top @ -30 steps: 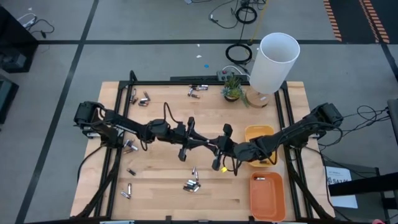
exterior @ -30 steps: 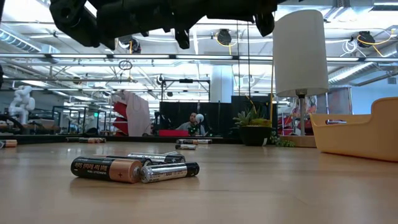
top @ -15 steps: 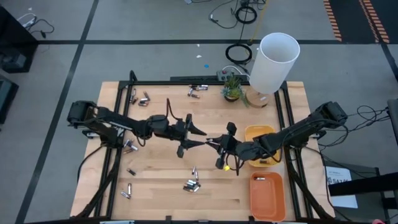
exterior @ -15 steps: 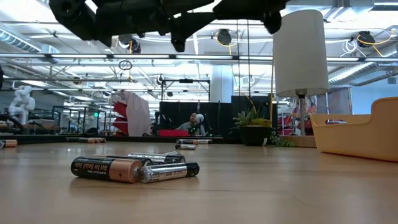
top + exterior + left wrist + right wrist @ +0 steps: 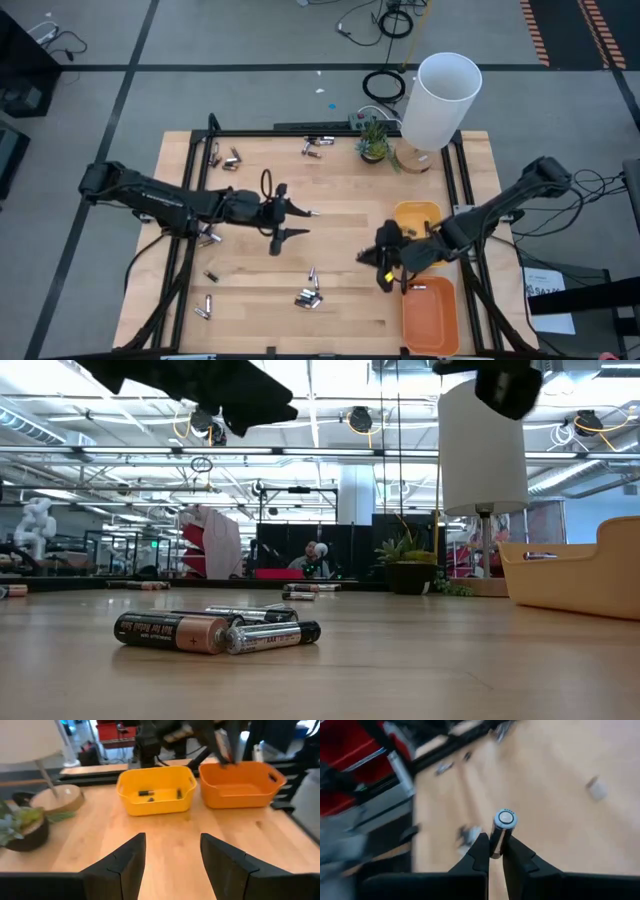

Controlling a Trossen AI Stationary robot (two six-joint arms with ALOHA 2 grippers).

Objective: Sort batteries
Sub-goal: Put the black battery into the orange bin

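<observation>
Battery (image 5: 503, 827) between right end effector (image 5: 494, 851) fingers

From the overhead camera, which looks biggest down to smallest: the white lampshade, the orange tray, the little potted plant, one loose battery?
1. White lampshade, though it stands nearer the camera, which inflates it.
2. Orange tray, close to it in apparent size.
3. Potted plant.
4. Loose battery.

silvery battery (image 5: 501, 831) upright in right hand (image 5: 494, 851), others (image 5: 215, 631) scattered.

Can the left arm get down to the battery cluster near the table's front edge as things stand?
Probably yes. The left gripper is open and empty above bare wood, the battery cluster lies uncovered nearby, and the right gripper is off toward the orange tray.
</observation>
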